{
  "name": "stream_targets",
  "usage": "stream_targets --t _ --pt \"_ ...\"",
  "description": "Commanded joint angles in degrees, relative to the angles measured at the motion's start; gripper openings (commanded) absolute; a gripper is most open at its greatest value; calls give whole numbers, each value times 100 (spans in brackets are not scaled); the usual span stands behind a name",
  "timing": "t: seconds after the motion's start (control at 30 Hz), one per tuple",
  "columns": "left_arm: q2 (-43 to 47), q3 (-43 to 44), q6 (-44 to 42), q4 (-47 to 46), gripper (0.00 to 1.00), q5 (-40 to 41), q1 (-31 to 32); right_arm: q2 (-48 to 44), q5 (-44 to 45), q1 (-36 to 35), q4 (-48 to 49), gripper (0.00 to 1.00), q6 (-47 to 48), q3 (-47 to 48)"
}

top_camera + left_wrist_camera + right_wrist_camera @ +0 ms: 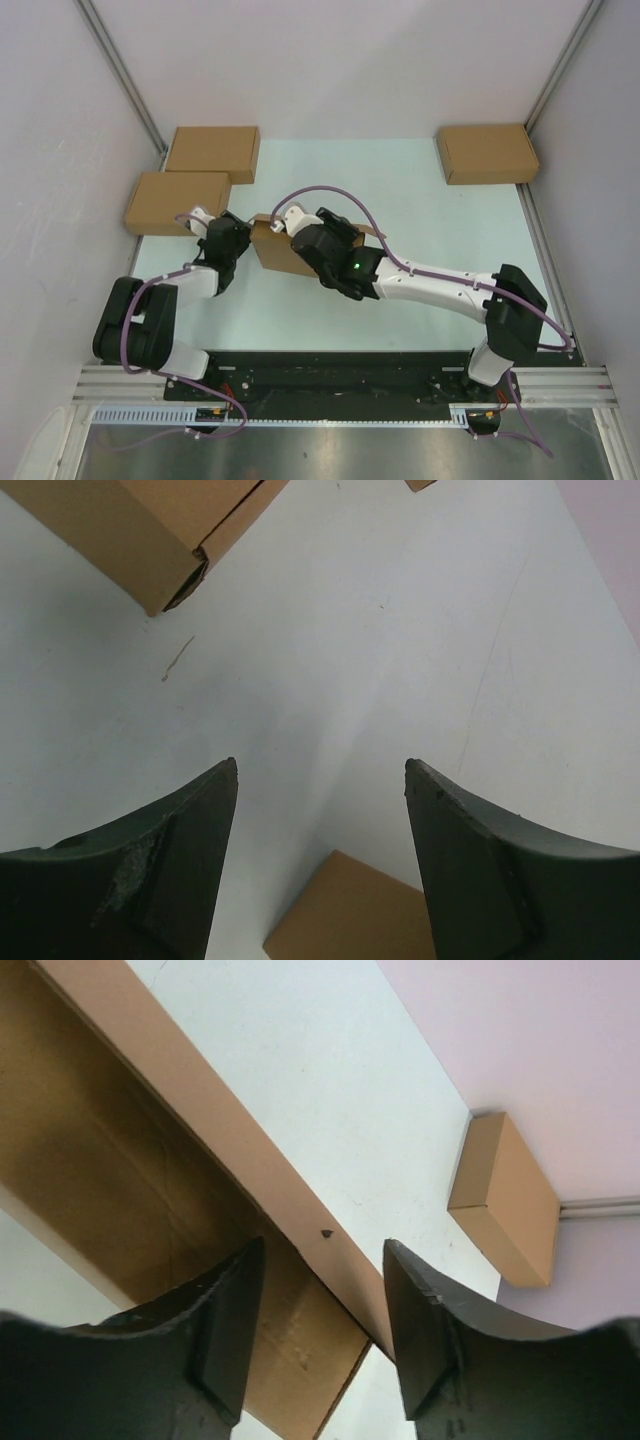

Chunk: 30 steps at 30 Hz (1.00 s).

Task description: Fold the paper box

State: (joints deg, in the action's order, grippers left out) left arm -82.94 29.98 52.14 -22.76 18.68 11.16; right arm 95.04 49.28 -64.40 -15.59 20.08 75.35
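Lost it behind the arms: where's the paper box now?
Top view: the paper box lies mid-table, slightly left of centre, beside the left jaws and partly under the right arm.

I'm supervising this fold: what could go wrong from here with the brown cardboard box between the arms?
1. The right gripper stands open astride a wall of the brown corrugated cardboard paper box; ungripped, that wall may spring back out.
2. The left gripper is open over the table, holding nothing, so the box might slide if pushed.
3. A compact plain brown box lies close to that gripper and could get knocked.
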Motion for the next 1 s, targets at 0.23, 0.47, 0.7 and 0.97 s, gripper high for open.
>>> stream_targets --t 0.23,0.47,0.7,0.97 --pt "489 -97 -2 193 73 224 -79 -1593 -23 -117 -426 68 -644 507" --pt "489 -97 24 220 73 180 -79 -2480 266 260 -699 62 -1977 148" --pt "621 -185 24 395 73 215 -79 -4625 -917 1982 -787 0 -5008 -2074" --pt "568 -299 121 352 72 198 -35 -4726 -1903 2406 318 0 -6463 -4080"
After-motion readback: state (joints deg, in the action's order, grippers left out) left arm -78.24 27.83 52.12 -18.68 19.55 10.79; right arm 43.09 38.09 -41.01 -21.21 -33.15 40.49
